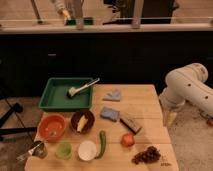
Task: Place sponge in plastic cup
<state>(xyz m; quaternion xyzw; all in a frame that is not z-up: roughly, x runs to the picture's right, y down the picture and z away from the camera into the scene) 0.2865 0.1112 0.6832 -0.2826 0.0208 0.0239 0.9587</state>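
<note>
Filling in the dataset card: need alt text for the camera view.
A grey-blue sponge lies in the middle of a wooden table, untouched; the light-green plastic cup stands near the front-left corner, between a metal cup and a white cup. The robot's white arm hangs off the table's right side, claw open and holding nothing.

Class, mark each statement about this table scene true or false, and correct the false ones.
1. The sponge lies flat on the table. True.
2. The plastic cup stands between the metal cup and the white cup. True.
3. The sponge is already inside the plastic cup. False: it lies on the table, apart from the cup and farther back.
4. The gripper hovers over the green tray. False: it hangs beside the table's right edge, open and empty.
</note>
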